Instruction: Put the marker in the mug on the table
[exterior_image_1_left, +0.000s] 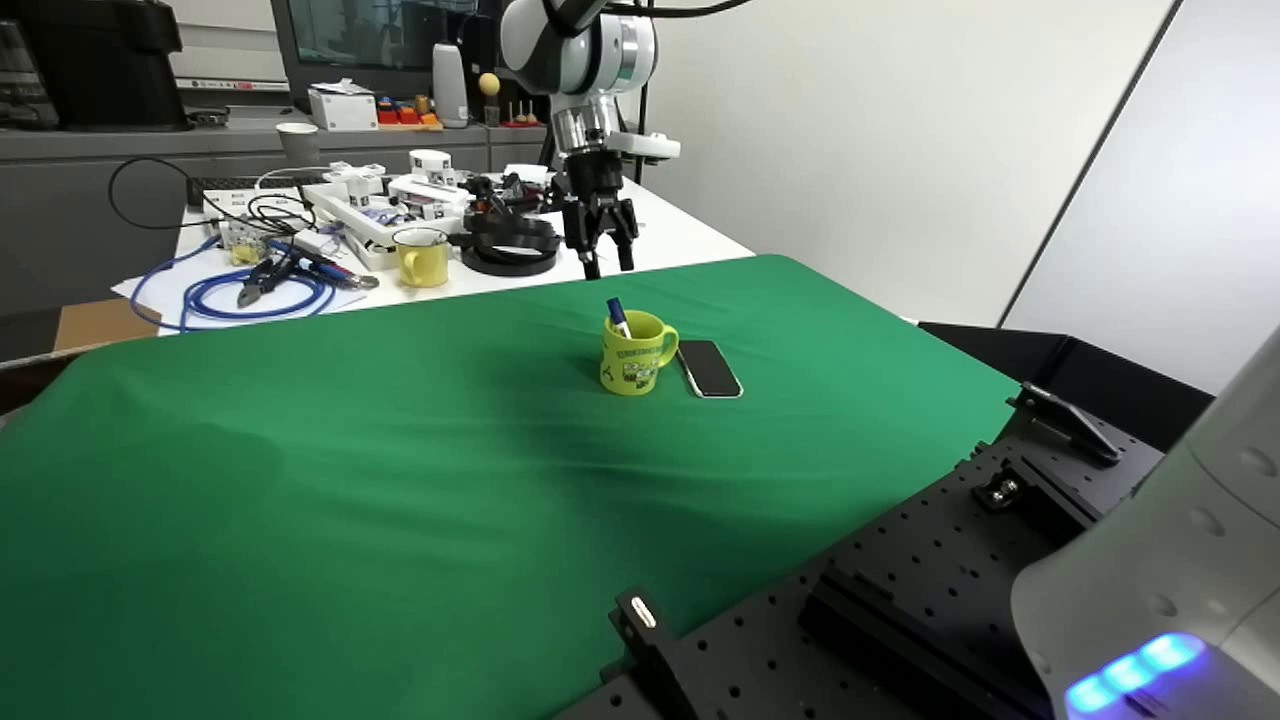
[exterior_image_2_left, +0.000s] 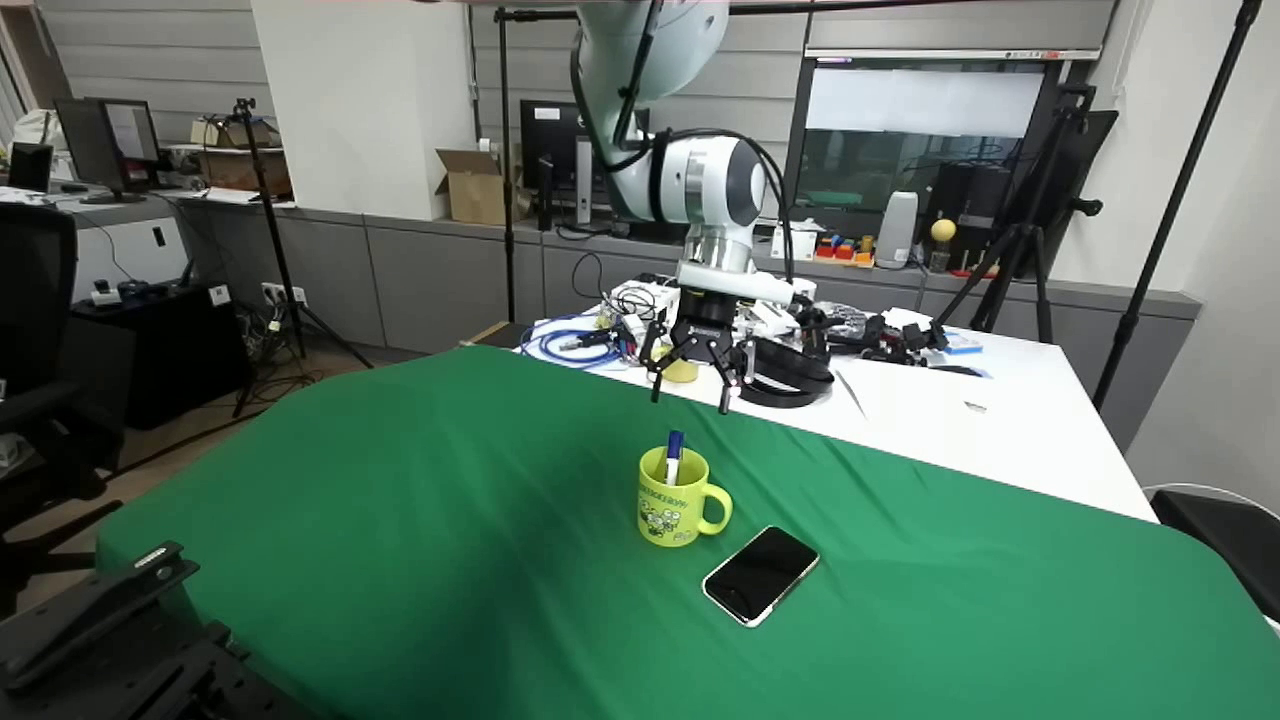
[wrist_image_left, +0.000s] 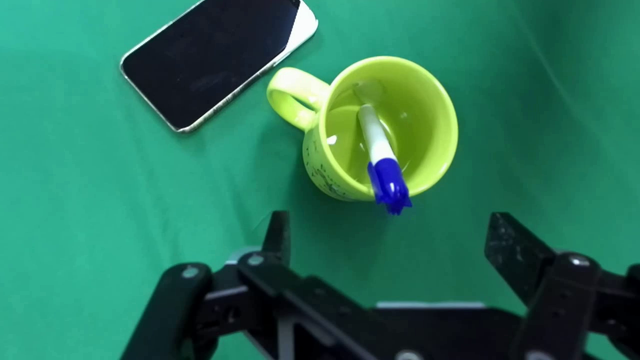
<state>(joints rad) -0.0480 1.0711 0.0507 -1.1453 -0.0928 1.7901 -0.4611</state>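
Nearest the wrist camera, the gripper is hanging higher than the mug, its fingers standing wide apart. In both exterior views it is showing above the mug and apart from it; whether it is hovering straight over the mug or somewhat beyond it, I cannot tell. Lower than the fingertips, the marker is leaning inside the mug, its white body reaching down within the walls and its blue cap poking up past the rim. In the wrist view that cap is crossing the mug's rim on the gripper's side, and in both exterior views a gap is showing between cap and fingertips. The mug itself is standing upright, its handle pointing toward the phone, which is lying flat just beside the mug. Under them the green-covered table is stretching out on every side of the mug. Farther off, beyond the mug in both exterior views, a white-topped table is showing past the green edge. On it, well apart from the mug, a yellow cup is standing near a coiled blue cable.
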